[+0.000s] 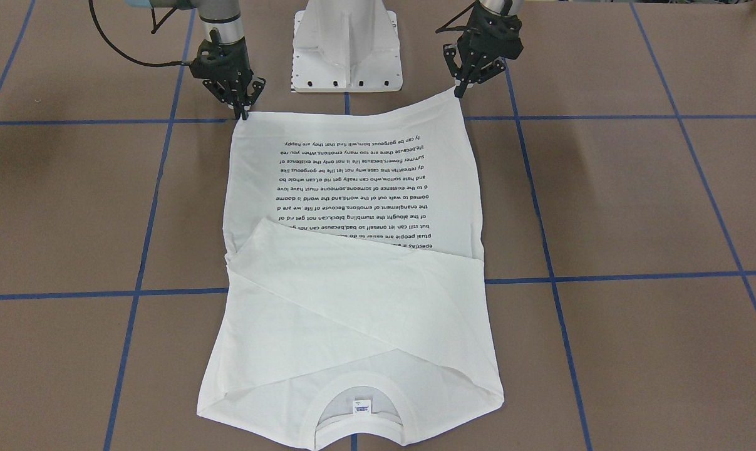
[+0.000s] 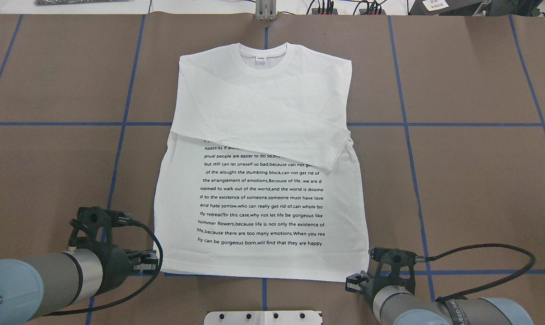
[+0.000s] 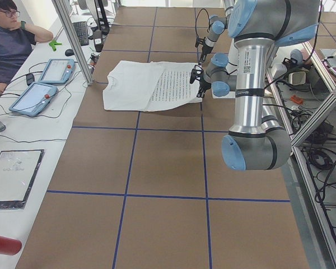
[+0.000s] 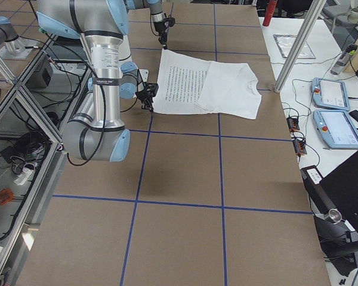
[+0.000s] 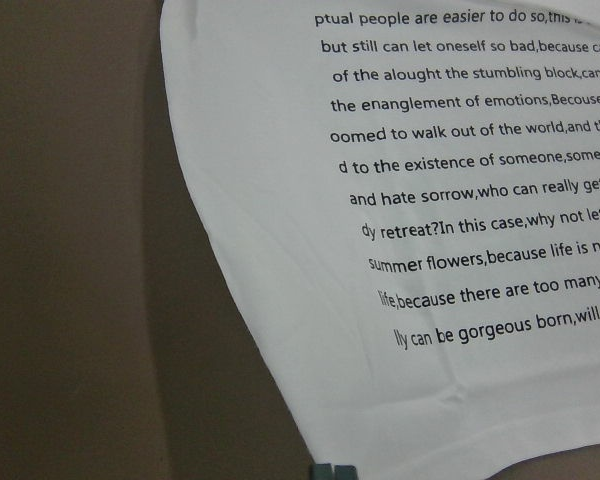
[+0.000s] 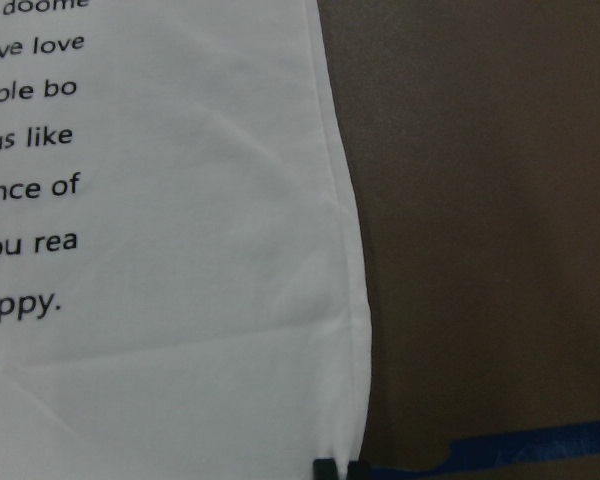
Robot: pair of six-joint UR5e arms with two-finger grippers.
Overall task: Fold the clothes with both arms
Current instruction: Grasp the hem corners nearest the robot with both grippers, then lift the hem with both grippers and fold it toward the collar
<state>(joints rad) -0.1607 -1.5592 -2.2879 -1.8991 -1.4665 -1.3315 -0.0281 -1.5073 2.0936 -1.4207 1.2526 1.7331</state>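
Exterior front-facing view is showing the white T-shirt (image 1: 352, 300) lying flat on the brown table (image 1: 634, 200), print side up, with its collar (image 1: 359, 379) pointing away from my base (image 1: 346, 56) and the hem lying toward me. Both sleeves (image 1: 327, 275) are lying crossed over the chest and are covering the top lines of the black text (image 1: 359, 188). My left claw (image 1: 460, 93) is pinching the hem corner on my left side, fingers closed on the cloth, and is holding this corner a little above the table. My right claw (image 1: 244, 113) is gripping the other hem corner low at the table. In its wrist camera the two fingertips (image 6: 324, 468) are sitting close together just at the fabric edge. The shirt is lying across the blue tape lines (image 1: 603, 117).
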